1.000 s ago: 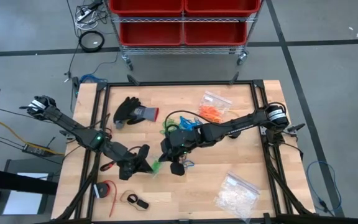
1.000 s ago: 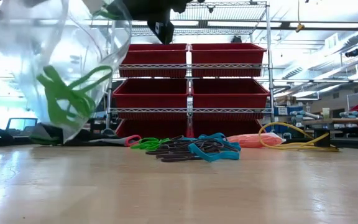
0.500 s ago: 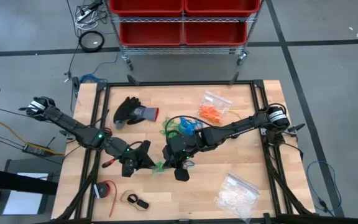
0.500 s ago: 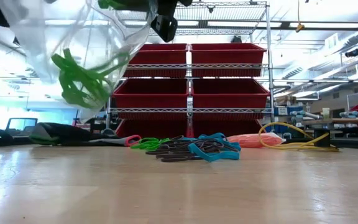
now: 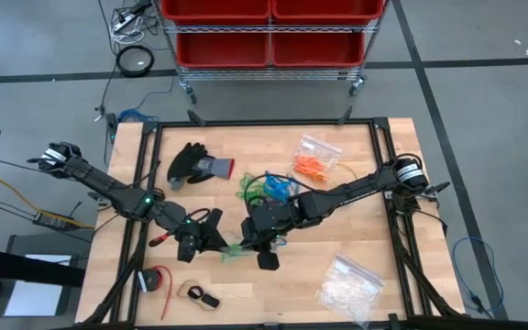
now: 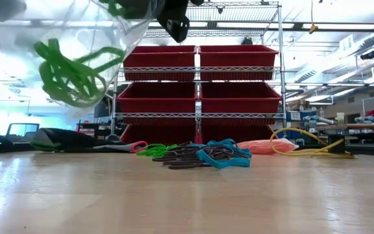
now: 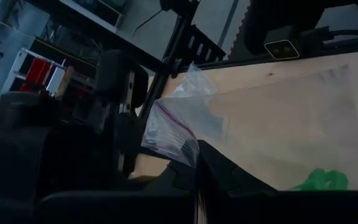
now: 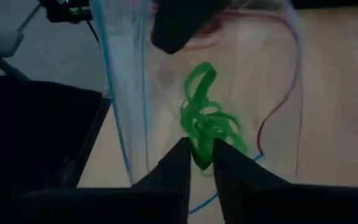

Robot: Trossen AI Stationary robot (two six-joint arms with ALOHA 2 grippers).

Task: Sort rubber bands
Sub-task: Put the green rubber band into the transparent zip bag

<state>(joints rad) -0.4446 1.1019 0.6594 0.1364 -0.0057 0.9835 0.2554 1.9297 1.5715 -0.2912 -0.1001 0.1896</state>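
Since a second ago, both of my arms have stayed close together over the near-middle of the counter (image 5: 356, 238), and the clear bag (image 6: 63, 45) with the green rubber bands (image 6: 70, 71) has lifted and swung slightly. My left pincer (image 5: 211, 236) stands pinched shut on the bag's mouth, holding it open at the counter's near left of centre. My right pincer (image 8: 199, 154) sits at the bag opening; its fingers stand narrowly apart around a tangle of green bands, and I cannot tell whether they grip it or have let it go.

Progress, as I judge it: the green bands are largely bagged. A second clear bag of orange bands (image 5: 316, 163) lies at the far right of the counter, so orange looks done too. What remains is the mixed pile (image 6: 197, 153) at the counter's far middle: blue, black and a few green loops lie tangled together, apart from both pincers. I judge the sort perhaps half complete, with blue and black not yet separated. A black glove (image 5: 195, 165) lies far left, and a bag of whitish pieces (image 5: 346, 282) near right.
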